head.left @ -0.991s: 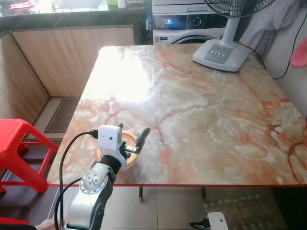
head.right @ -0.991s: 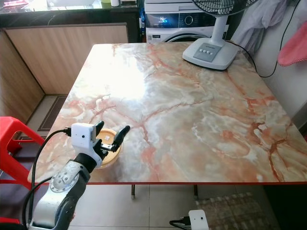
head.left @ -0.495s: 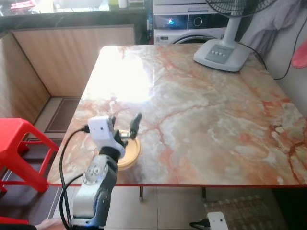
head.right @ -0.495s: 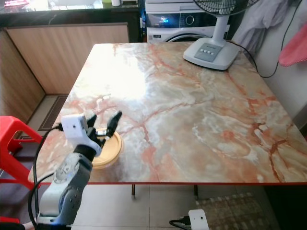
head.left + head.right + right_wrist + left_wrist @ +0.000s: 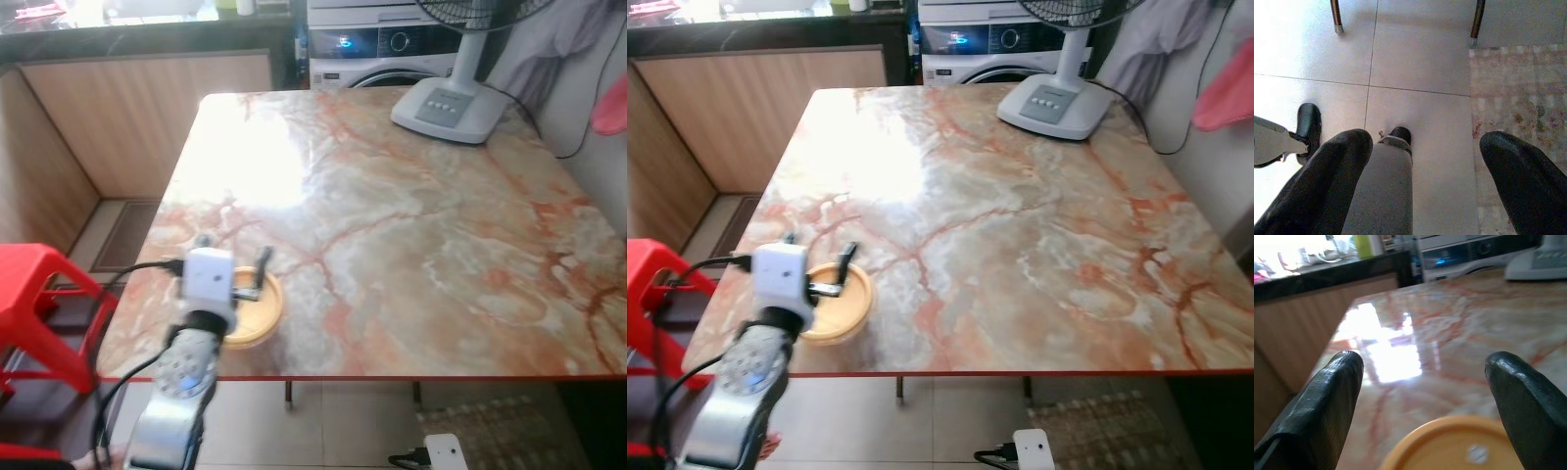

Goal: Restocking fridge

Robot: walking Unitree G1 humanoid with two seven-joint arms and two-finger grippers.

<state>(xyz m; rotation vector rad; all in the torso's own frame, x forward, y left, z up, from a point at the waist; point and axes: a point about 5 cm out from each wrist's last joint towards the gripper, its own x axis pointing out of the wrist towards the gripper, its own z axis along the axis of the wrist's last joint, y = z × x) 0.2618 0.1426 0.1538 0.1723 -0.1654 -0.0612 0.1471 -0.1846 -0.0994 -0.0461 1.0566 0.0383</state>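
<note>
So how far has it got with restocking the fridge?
Early on, it seems. Nothing looks stocked yet: the orange container sits on the marble table near its front edge. In hand: the left gripper hovers open over it, not gripping. The right gripper hangs open above the floor. Grasping and carrying remain.

Near corner of the table (image 5: 392, 245), on the robot's left: a bowl (image 5: 257, 315) just inside the front edge. Above the bowl, the left tool (image 5: 231, 262), fingers spread, one to each side of the bowl's rim. At the far right corner of the table, well apart from the bowl: a fan base (image 5: 449, 111). Behind the table's far edge, a washing machine (image 5: 377, 49). Left of the table, on the floor: a stool (image 5: 39, 304). Under the table's front edge, low to the right of the bowl: the right tool (image 5: 1422, 181), fingers apart over the floor (image 5: 1420, 83), a rug (image 5: 1518, 98) beside it.
</note>
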